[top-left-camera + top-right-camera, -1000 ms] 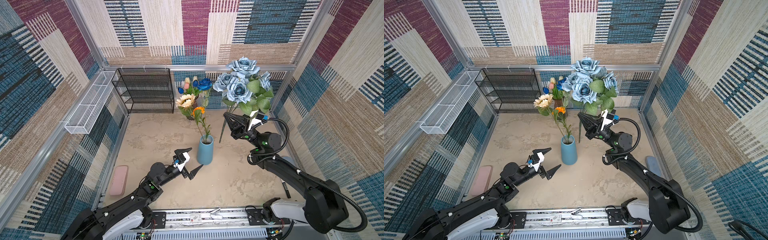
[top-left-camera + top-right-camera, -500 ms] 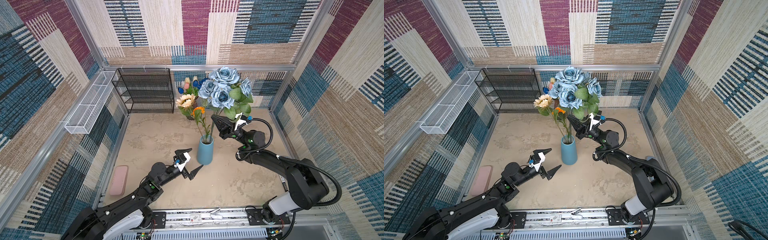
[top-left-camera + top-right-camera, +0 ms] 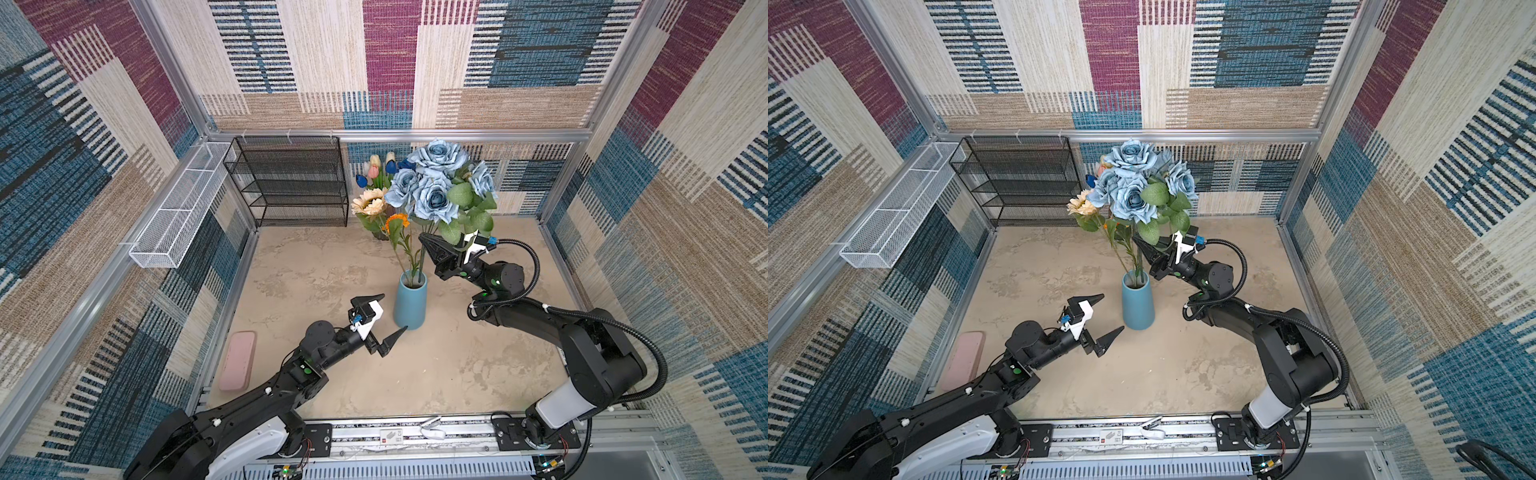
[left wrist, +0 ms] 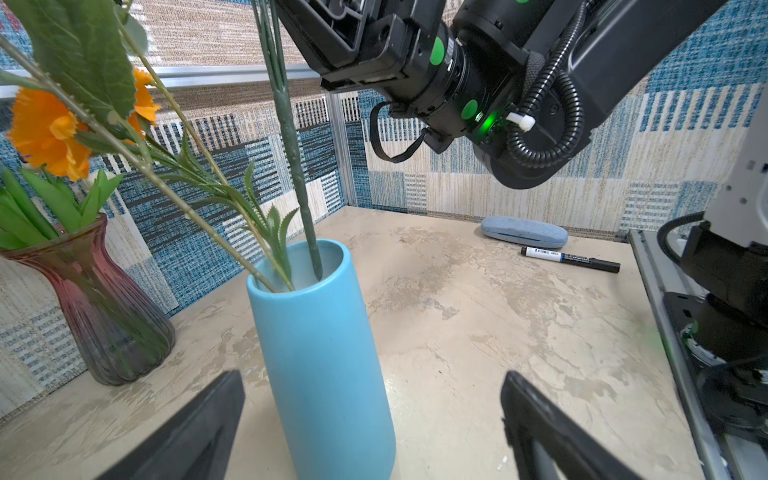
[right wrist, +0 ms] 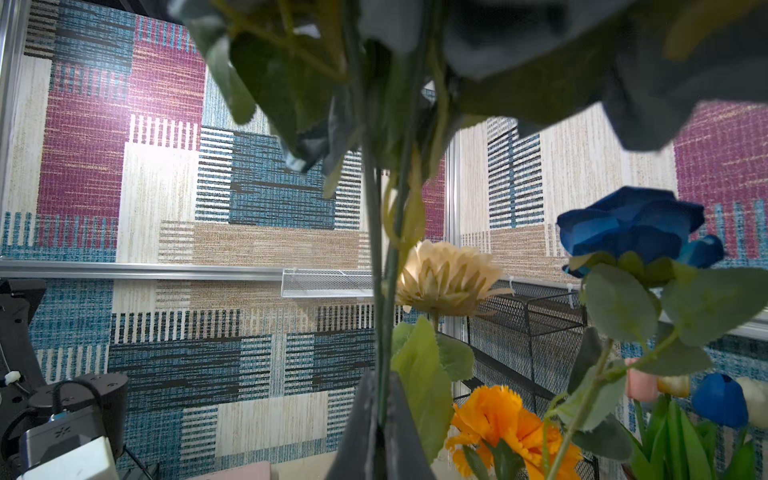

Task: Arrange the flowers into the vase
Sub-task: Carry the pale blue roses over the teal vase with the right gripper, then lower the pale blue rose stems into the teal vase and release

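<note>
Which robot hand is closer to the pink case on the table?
Left. The left gripper hangs open by the blue vase, on the side of the pink case. The right gripper is past the vase, higher up, shut on the stem of the blue roses.

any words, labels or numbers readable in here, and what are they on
No text here can be read.
marker: printed label, too blurred to read.
sticker on the front rail: print too small to read.
</note>
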